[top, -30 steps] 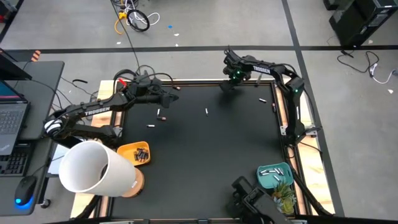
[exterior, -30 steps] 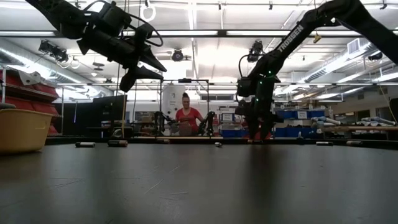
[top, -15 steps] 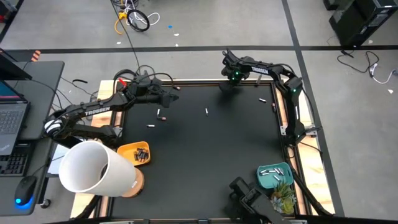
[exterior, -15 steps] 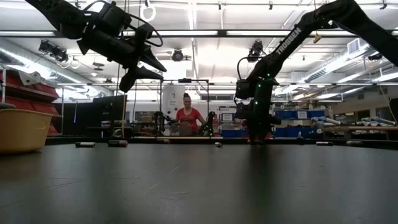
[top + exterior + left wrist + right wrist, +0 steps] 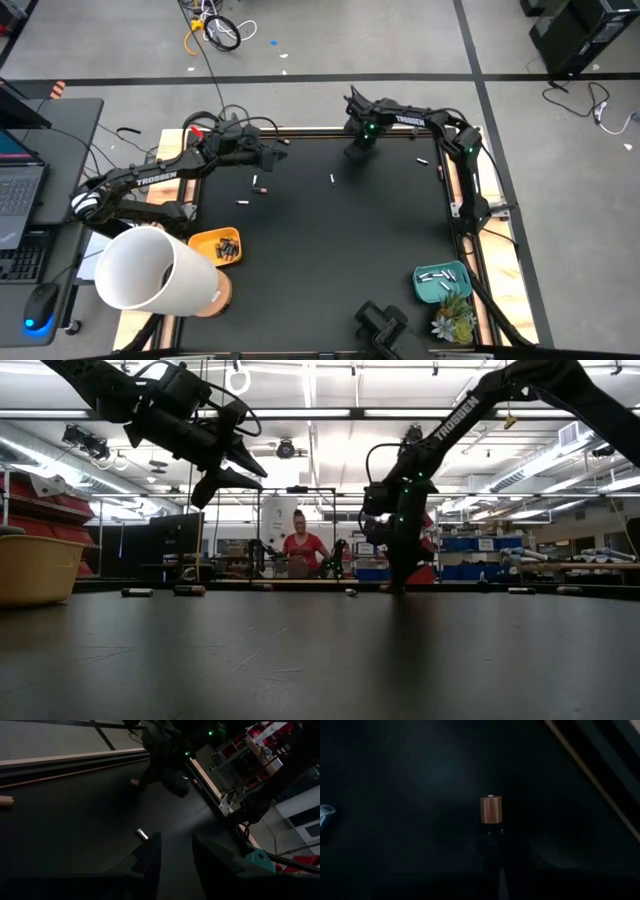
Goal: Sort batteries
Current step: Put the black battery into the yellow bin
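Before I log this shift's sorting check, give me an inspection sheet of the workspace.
Surface: black mat, wooden edge.
Job's things: loose batteries mid-mat; dark ones in the orange tray, pale ones in the teal tray.
Clutter: white cup at the left corner.
Grippers: right claw shut, empty, near a copper-ended battery at the far edge; left claw raised, part open, empty.
Cables: coils on the floor.
Surroundings: laptop; a person beyond the table.

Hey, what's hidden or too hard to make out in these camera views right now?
- Right gripper: its fingers are lost in darkness in the right wrist view; only a copper-ended battery shows.
- Orange tray: partly covered by the white cylinder in the high view.
- Teal tray: its batteries are too small to count.
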{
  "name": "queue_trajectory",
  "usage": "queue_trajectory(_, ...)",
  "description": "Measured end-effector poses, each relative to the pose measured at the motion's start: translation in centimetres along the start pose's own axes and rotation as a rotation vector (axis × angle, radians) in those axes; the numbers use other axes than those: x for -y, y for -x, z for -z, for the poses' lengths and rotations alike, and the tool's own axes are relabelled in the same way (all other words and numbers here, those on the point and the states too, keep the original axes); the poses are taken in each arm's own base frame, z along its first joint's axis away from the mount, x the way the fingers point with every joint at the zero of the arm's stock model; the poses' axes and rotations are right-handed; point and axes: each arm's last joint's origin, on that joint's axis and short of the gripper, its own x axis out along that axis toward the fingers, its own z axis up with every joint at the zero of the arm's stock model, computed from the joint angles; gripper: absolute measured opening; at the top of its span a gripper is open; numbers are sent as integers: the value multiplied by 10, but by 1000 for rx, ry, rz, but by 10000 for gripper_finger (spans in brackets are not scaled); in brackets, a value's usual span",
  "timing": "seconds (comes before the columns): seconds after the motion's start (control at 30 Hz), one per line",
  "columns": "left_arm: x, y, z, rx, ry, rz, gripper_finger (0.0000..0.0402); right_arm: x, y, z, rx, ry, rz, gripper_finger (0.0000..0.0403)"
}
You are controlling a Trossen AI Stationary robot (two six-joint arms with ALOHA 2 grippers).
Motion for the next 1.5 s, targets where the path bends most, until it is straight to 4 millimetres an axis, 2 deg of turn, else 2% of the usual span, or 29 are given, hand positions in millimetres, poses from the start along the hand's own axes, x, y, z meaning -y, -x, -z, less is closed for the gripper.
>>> queue_trajectory(0.4,2,0,-2,26,-10,15,124,-12,4,3,-22,28,-28,0)
queue_trajectory(0.77,2,0,-2,25,-7,15,124,-21,46,5,61,45,-84,11)
queue_trajectory(0.87,2,0,-2,25,-7,14,124,-22,50,3,91,65,-93,24)
queue_trajectory(1.23,2,0,-2,23,-1,13,124,-15,32,-5,160,100,-10,157)
queue_trajectory(1.33,2,0,-2,23,2,13,124,-12,20,3,136,97,-21,171)
queue_trajectory(1.5,2,0,-2,24,20,14,124,-9,-1,18,122,111,-26,165)
